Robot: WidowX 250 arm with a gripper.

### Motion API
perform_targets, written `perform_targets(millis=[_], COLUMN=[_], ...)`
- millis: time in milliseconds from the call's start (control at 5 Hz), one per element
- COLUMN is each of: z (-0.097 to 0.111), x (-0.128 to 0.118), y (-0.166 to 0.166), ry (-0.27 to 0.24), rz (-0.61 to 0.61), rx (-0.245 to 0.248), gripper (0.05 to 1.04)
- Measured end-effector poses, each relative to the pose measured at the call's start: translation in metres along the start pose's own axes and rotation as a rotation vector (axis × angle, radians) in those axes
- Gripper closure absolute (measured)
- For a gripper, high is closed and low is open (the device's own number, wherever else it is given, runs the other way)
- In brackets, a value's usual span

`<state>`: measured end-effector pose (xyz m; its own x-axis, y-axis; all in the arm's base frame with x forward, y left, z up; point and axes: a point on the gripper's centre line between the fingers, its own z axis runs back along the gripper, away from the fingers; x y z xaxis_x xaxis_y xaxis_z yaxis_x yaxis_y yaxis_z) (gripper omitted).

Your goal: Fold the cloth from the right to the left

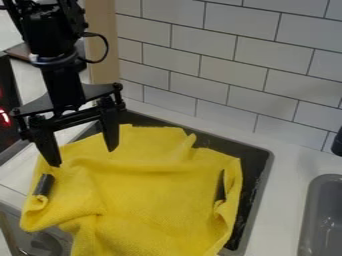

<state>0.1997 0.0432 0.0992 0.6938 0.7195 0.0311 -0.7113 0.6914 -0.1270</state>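
The yellow cloth (157,185) lies spread with wrinkles over a dark, grey-rimmed basin, its lower part running to the bottom edge of the view. Its right edge is curled up a little, with a dark gap beside the curl. At the left, a bit of the cloth loops by a dark cylindrical piece (44,185). Over the cloth's upper left part hangs the black gripper (84,157), its two fingers wide apart and pointing down, with nothing between them. Whether the fingertips touch the cloth, I cannot tell.
The grey rim (257,195) of the basin runs along the right. Beyond it lie the white counter (287,175) and a second grey basin (324,220) at the right edge. A white tiled wall (227,70) stands behind. A dark appliance with a red light is at the left edge.
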Motion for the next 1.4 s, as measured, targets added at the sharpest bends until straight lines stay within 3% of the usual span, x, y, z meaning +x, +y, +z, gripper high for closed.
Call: perform_targets(millis=[200, 400, 600, 800, 1000, 1400], z=[-0.004, -0.009, -0.006, -0.013, -0.030, -0.047], x=[-0.004, -0.025, -0.056, -0.071, -0.068, -0.053], y=[0.002, -0.007, -0.019, -0.036, -0.048, -0.081], ry=[0.015, 0.019, 0.007, 0.010, 0.037, 0.021], rz=[0.010, -0.032, 0.010, -0.014, -0.032, -0.073], rx=[0.007, 0.031, 0.040, 0.031, 0.028, 0.031], gripper=[0.084, 0.084, 0.084, 0.084, 0.084, 0.084])
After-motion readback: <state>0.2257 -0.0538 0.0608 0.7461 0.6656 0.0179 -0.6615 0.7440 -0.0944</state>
